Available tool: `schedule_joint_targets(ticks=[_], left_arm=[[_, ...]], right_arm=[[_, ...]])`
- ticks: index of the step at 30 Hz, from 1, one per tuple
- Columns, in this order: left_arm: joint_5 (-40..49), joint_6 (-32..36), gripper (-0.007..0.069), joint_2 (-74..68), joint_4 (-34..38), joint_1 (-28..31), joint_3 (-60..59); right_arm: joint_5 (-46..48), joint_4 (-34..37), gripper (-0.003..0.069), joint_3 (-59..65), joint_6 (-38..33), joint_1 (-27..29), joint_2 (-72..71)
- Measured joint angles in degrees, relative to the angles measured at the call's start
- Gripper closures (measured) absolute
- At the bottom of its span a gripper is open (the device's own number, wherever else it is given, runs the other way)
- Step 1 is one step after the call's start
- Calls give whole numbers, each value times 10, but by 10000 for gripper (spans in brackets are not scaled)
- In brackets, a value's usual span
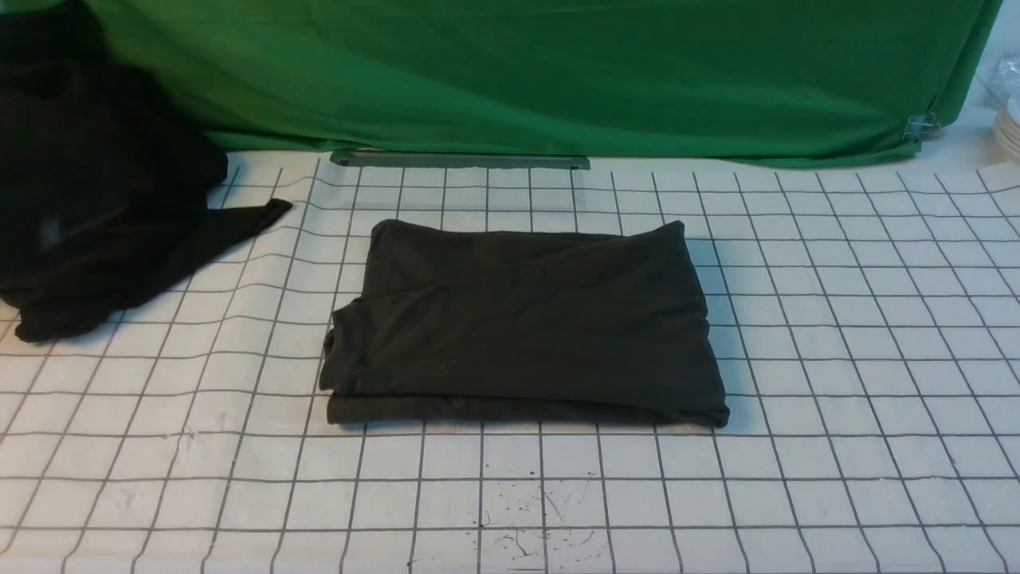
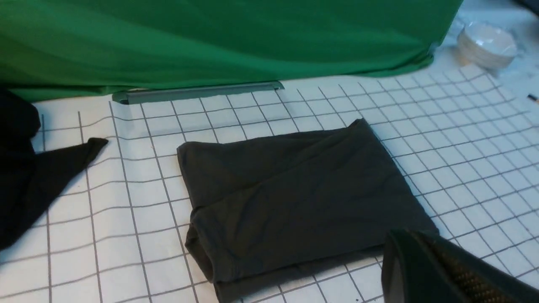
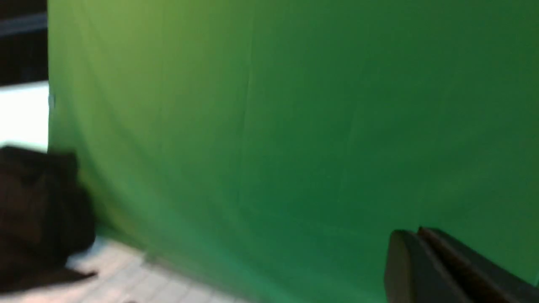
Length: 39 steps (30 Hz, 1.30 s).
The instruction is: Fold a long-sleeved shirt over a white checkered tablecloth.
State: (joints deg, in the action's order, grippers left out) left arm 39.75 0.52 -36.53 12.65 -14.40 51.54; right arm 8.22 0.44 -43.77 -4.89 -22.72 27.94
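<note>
A dark grey long-sleeved shirt is seen lying folded into a neat rectangle near the middle of the white checkered tablecloth, its layers stacked and its print hidden. The left gripper is shown in the front view at the far upper left, hard to tell from the black cloth. The left gripper is seen from its wrist camera, raised over the far left of the table with its jaws pressed together and nothing held. The right gripper is likewise closed and empty, pointed at the green backdrop.

The folding is judged to be finished, with the arms drawn clear. Nothing more than a settling of the arms seems to be called for; a little smoothing at the shirt's left edge, where the layers sit uneven, might be considered.

A black heap of cloth lies at the far left. A stack of white bowls stands beyond the backdrop's right end; nothing can be made out inside them.
</note>
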Motion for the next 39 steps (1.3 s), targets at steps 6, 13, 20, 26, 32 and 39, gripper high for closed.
schedule_joint_targets(ticks=[6, 13, 20, 26, 32, 39], left_arm=[[-65, -34, 623, 176, -8, 0, -178], [-115, -36, 623, 278, -10, 0, -291], [-112, -30, 622, 281, -9, 0, -303], [-111, -29, 622, 281, -9, 0, -303], [-111, 8, 622, 281, -24, 0, -303], [-242, 44, 622, 309, -34, 39, -367]], right_arm=[[-133, -4, 638, 178, -10, 0, -116], [-188, -1, 554, 217, -13, 0, -141], [-184, 0, 498, 217, -13, 0, -141], [-182, 0, 486, 218, -13, 0, -141], [-181, 1, 468, 218, -13, 0, -141], [-180, 1, 449, 218, -13, 0, -141]])
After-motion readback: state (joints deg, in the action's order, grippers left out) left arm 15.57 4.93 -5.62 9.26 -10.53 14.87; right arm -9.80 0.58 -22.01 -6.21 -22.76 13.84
